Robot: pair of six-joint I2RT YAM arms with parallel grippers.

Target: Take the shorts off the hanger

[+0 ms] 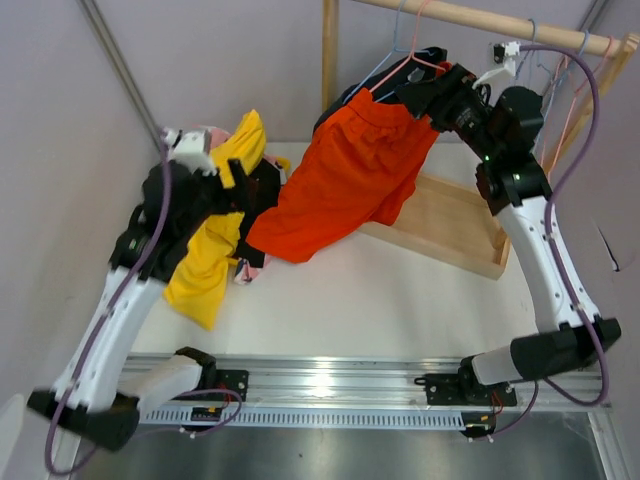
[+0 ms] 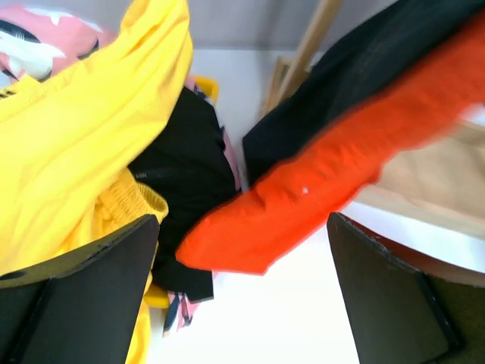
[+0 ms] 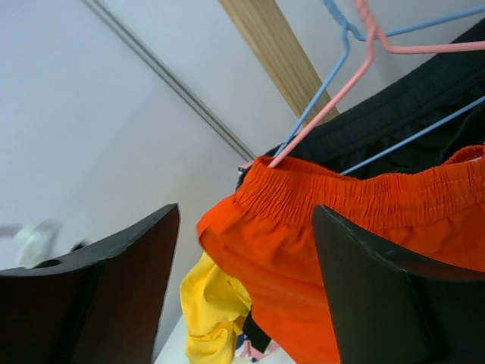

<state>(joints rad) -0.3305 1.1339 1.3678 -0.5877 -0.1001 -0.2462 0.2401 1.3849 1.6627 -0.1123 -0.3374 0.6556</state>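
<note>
- Right end effector (image 3: 246, 212), jaws wide, faces the waistband of the orange-red shorts (image 3: 364, 205), hung on the pink hanger (image 3: 333, 91) above the surface's far edge.
- Best pinch elastic only, clear of the hanger, then pull down.
- Left end effector (image 2: 242, 220) gapes empty.

We see the orange-red shorts (image 1: 345, 180) hung by their waistband on a pink hanger (image 3: 326, 106), a dark pair (image 3: 394, 125) behind them. The yellow (image 1: 215, 250), black (image 2: 189, 174) and pink printed (image 2: 45, 34) pairs lie heaped at left.
</note>
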